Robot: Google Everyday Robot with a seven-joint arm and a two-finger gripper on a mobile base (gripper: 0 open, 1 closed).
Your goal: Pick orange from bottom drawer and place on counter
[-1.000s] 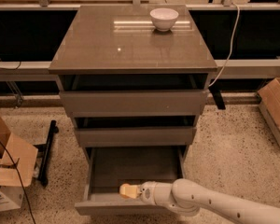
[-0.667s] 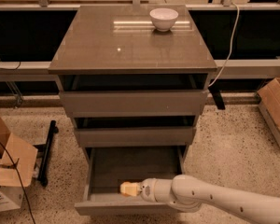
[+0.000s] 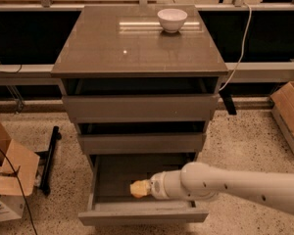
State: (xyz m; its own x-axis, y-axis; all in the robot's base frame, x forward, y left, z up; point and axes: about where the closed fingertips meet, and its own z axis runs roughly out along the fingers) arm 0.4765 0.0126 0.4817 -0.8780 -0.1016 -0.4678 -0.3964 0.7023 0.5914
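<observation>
The bottom drawer (image 3: 105, 180) stands pulled open. My white arm reaches in from the lower right. My gripper (image 3: 137, 188), a pale yellowish tip, is low inside the drawer near its front wall, left of centre. The orange does not show; it is hidden or out of view. The counter (image 3: 122, 48) is the glossy grey-brown top of the cabinet, well above the gripper.
A white bowl (image 3: 172, 19) sits at the back right of the counter. The two upper drawers (image 3: 139, 109) are slightly open. Cardboard boxes stand on the floor at left (image 3: 10, 173) and right (image 3: 289, 114). A black bar (image 3: 50, 153) lies left of the cabinet.
My gripper has moved up, and the arm has shifted with it. Nothing else has moved.
</observation>
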